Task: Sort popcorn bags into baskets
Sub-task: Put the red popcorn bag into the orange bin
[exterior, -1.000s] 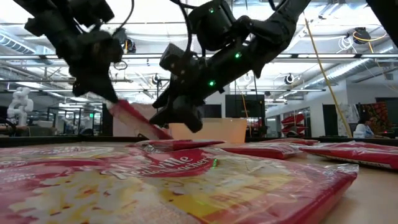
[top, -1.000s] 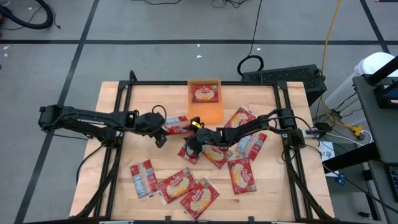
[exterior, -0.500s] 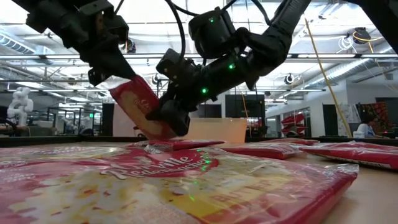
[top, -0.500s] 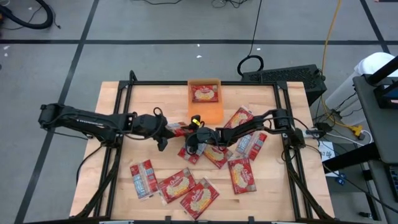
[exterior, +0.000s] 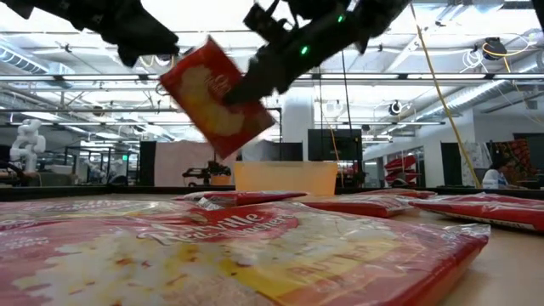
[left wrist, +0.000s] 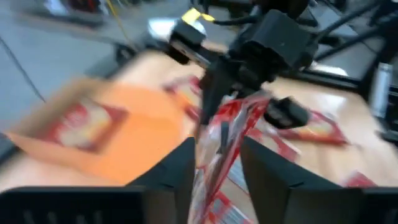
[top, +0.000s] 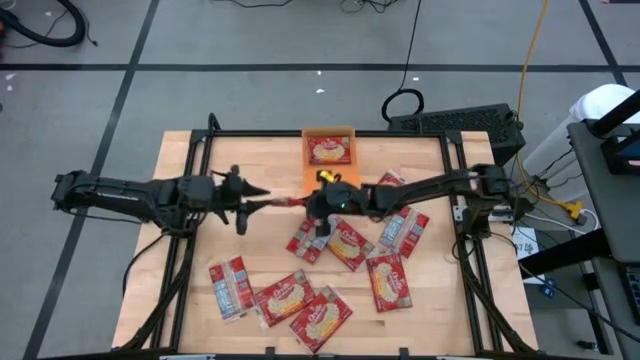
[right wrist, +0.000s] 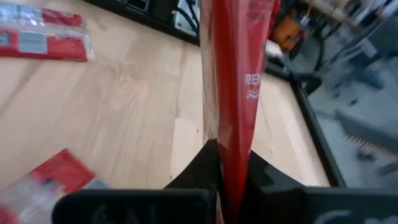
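Observation:
A red popcorn bag (top: 285,201) hangs in the air between my two grippers, near the basket's near end. My right gripper (top: 310,202) is shut on it. My left gripper (top: 257,197) is open, its fingers (left wrist: 182,168) on either side of the bag's other end (left wrist: 219,155); I cannot tell whether they touch it. The orange basket (top: 343,181) lies at the table's far middle with one bag (top: 329,150) in its far half. Several more bags (top: 283,296) lie flat on the table. My right gripper pinches the bag's edge (right wrist: 227,146) between its two fingers, coming level from the table's right side. The bag stands on edge and reaches away from the fingers toward my left gripper. It is lifted clear of the table and tilted (exterior: 217,98).
Loose bags lie near the front left (top: 229,287), front middle (top: 322,316) and right (top: 388,281), and several lie under and beside my right arm (top: 348,243). Bare wood (top: 215,245) shows on the left half. A black frame (top: 448,150) rims the table.
My right gripper has just taken hold of the bag that my left gripper held low over the table, then carried up. The bag has risen clear and stands higher and more upright. My left gripper has risen and begun to open.

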